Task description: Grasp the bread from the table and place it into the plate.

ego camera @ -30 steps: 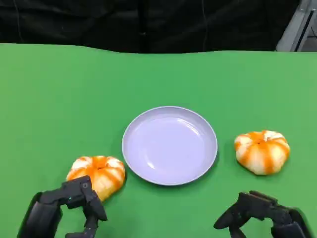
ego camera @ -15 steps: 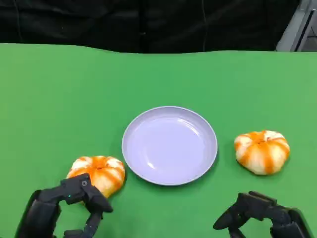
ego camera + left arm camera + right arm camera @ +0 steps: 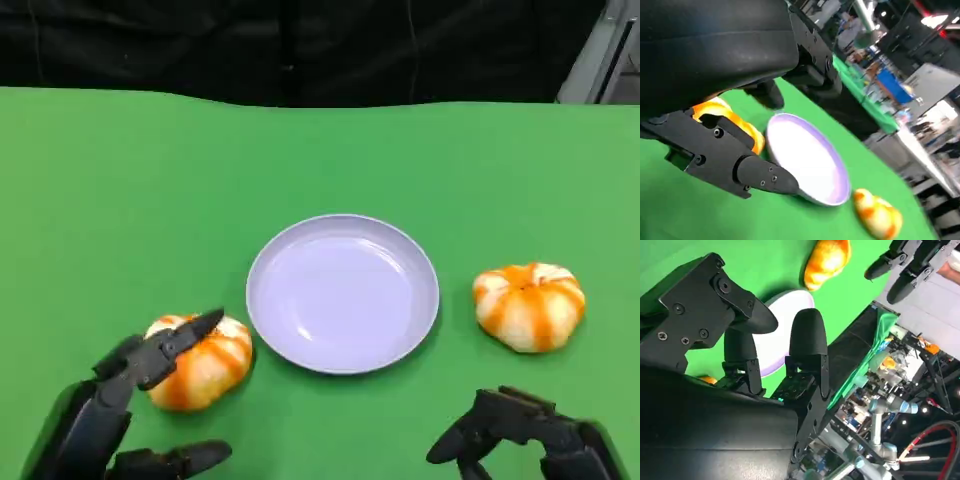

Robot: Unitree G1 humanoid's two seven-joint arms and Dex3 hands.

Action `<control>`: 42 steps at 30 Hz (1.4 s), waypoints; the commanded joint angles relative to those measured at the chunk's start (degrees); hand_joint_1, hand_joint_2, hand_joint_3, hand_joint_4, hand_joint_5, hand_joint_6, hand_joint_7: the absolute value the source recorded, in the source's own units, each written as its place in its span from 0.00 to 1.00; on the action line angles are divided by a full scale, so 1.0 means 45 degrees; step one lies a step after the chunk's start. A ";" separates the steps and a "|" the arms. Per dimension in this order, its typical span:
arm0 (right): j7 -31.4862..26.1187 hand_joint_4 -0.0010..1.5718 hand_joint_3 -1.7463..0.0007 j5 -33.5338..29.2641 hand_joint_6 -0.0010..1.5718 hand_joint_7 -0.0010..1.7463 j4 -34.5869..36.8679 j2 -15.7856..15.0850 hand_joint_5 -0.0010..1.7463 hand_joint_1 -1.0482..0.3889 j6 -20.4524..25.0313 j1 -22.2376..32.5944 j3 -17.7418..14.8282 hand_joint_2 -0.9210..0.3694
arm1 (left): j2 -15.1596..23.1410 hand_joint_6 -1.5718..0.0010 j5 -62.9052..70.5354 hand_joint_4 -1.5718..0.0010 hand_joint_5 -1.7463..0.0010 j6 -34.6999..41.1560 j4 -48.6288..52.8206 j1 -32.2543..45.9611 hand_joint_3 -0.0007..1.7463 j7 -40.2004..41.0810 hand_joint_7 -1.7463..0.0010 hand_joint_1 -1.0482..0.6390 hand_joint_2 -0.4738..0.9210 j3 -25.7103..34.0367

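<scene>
Two orange-and-white striped breads lie on the green table. One bread [image 3: 205, 365] lies left of the lavender plate [image 3: 342, 293], the other bread [image 3: 530, 305] to its right. My left hand [image 3: 130, 378] is at the left bread's near side, its fingers spread wide: the upper ones reach over the bread's top, the thumb lies low and apart, and nothing is gripped. In the left wrist view that bread [image 3: 740, 127] sits just behind the fingers [image 3: 760, 177], beside the plate [image 3: 807, 162]. My right hand [image 3: 505, 428] hovers near the front edge, short of the right bread, holding nothing.
The green table [image 3: 320, 160] runs back to a dark curtain. The plate [image 3: 785, 325] holds nothing. The right wrist view looks across it to the left bread [image 3: 827, 260] and my left hand [image 3: 910, 262].
My left hand's fingers have spread apart; the upper ones rose and reached forward over the left bread while the thumb dropped away. The right hand, plate and breads stayed put.
</scene>
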 commanded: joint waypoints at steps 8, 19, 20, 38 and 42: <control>-0.0187 0.50 0.26 -0.0218 0.53 0.62 -0.0165 0.0221 0.80 0.69 0.0444 -0.0210 0.0229 0.47 | 0.0721 0.86 0.4876 0.96 0.69 0.5080 -0.2677 -0.0772 0.02 0.0153 0.98 0.28 1.00 -0.1107; -0.0202 0.50 0.26 -0.0158 0.53 0.62 -0.0441 0.0127 0.80 0.68 0.0535 -0.0038 0.0237 0.47 | 0.1026 0.80 0.8164 0.86 0.70 0.9419 -0.1994 -0.3196 0.01 -0.1300 0.98 0.30 1.00 -0.3615; -0.0195 0.50 0.26 -0.0125 0.53 0.62 -0.0452 0.0102 0.80 0.68 0.0500 -0.0020 0.0221 0.47 | 0.1021 0.79 0.8390 0.85 0.72 0.9757 -0.1789 -0.3414 0.01 -0.1446 0.99 0.31 1.00 -0.3836; -0.0166 0.50 0.27 -0.0109 0.54 0.61 -0.0589 0.0083 0.81 0.68 0.0532 0.0087 0.0257 0.46 | 0.1560 0.57 0.6888 0.60 0.51 0.9667 0.1829 -0.4916 0.00 0.0090 0.97 0.47 0.97 -0.5142; -0.0142 0.50 0.27 -0.0072 0.54 0.61 -0.0570 0.0069 0.81 0.68 0.0562 0.0094 0.0234 0.46 | 0.1911 0.26 0.5940 0.51 0.05 0.7551 0.2473 -0.4723 0.12 0.2367 0.89 0.54 0.99 -0.4964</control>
